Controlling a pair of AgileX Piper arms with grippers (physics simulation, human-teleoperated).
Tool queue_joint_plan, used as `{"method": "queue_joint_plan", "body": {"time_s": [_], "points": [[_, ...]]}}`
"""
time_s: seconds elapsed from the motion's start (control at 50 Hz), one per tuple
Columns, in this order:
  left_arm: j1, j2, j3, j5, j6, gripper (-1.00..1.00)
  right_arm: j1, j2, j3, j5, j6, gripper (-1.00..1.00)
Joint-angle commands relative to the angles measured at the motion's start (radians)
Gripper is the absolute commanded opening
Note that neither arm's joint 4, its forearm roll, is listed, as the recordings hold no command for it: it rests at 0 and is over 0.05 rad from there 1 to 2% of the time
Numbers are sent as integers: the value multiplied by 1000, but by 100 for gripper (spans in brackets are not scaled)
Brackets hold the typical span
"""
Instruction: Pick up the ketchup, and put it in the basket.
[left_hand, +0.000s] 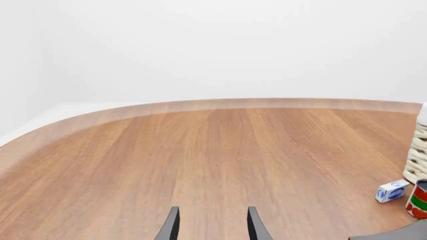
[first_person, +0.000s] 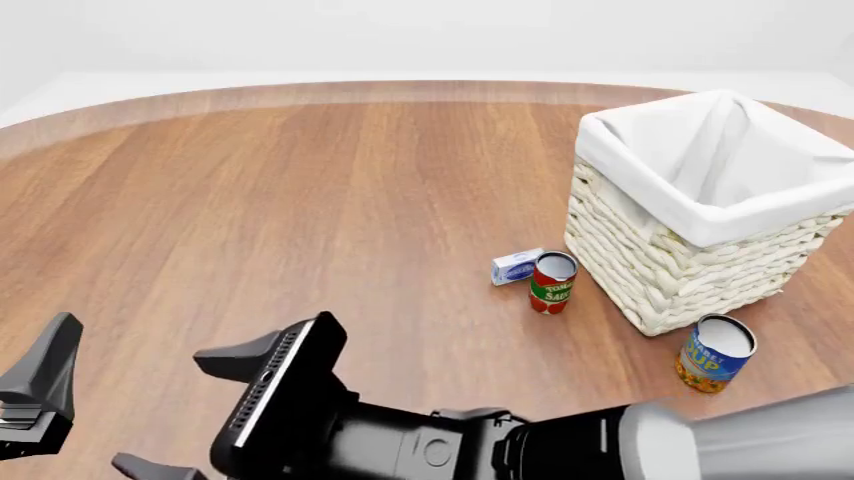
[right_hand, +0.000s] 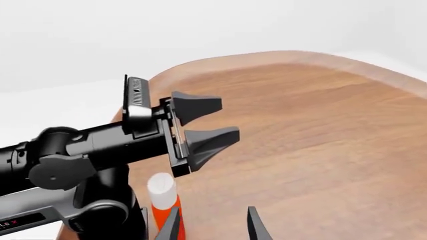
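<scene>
The ketchup (right_hand: 161, 199), a small red bottle with a white cap, stands upright on the table in the right wrist view. It is just past one fingertip of my right gripper (right_hand: 213, 225), partly behind that finger rather than in the gap. That gripper is open. In the front view the right gripper (first_person: 160, 410) reaches across to the near left, and its arm hides the ketchup. My left gripper (right_hand: 210, 124) hovers open just above and beyond the bottle, holding nothing. The basket (first_person: 694, 265), white wicker with a cloth liner, stands at the far right.
A red-and-green tomato sauce can (first_person: 551, 282) and a small white-and-blue box (first_person: 517, 266) sit just left of the basket. A blue-and-yellow can (first_person: 714, 352) stands in front of it. The right arm (first_person: 534, 445) spans the near edge of the wooden table (first_person: 334, 200).
</scene>
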Motion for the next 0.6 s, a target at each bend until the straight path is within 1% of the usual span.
{"method": "queue_joint_plan", "body": {"time_s": [0.02, 0.08, 0.1, 0.16, 0.26, 0.42, 0.54, 0.6], "points": [[0, 0, 0, 0, 0, 100, 18, 44, -30, 4, 25, 100], [0, 0, 0, 0, 0, 100, 16, 61, -34, 1, 18, 100], [0, 0, 0, 0, 0, 100, 13, 67, -37, 0, 27, 100], [0, 0, 0, 0, 0, 100, 18, 75, -43, 1, 29, 100], [0, 0, 0, 0, 0, 100, 28, 93, -60, 8, 18, 100], [0, 0, 0, 0, 0, 100, 47, 119, -90, 22, 16, 100], [0, 0, 0, 0, 0, 100, 57, 121, -103, 25, 23, 100], [0, 0, 0, 0, 0, 100, 67, 125, -107, 23, 39, 100]]}}
